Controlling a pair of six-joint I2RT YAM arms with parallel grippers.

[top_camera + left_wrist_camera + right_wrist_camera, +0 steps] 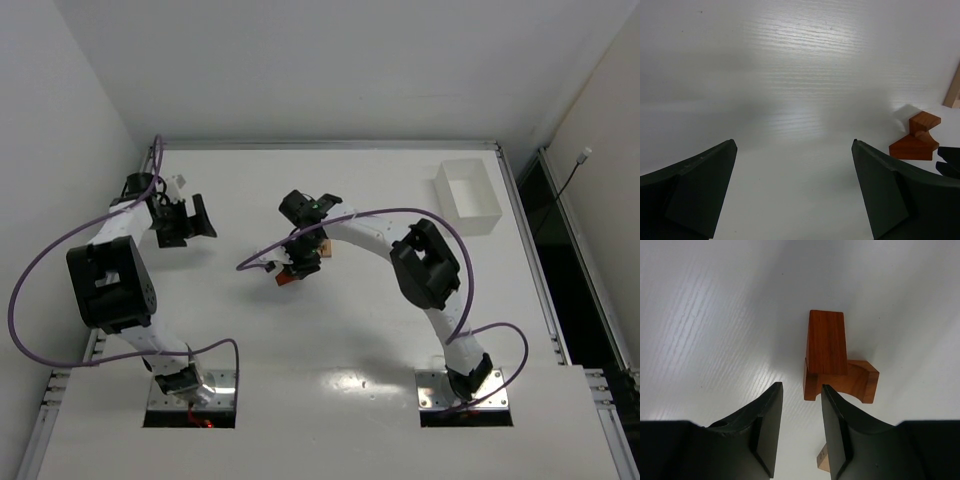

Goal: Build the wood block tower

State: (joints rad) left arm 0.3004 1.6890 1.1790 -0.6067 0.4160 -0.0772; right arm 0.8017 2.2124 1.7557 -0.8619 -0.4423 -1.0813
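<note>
reddish-brown wood blocks [832,365]: two pieces touching on the table [700,315], a taller one against a low arched one; stacked or side by side, cannot tell. right gripper [801,390] just short of them, jaws part-way apart, pinching nothing. pale tan block [823,458] shows low in the gap by its right finger. left gripper [794,145] spread wide over the table, well apart from the blocks.

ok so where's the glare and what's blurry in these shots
Left wrist: a bright streak of glare across the table, and the dark fingers up close look soft. Right wrist: the reddish-brown block is sharp, with a faint shadow beside it. Top view: a bright patch of glare on the table at the front middle, no harsh shadows.
</note>
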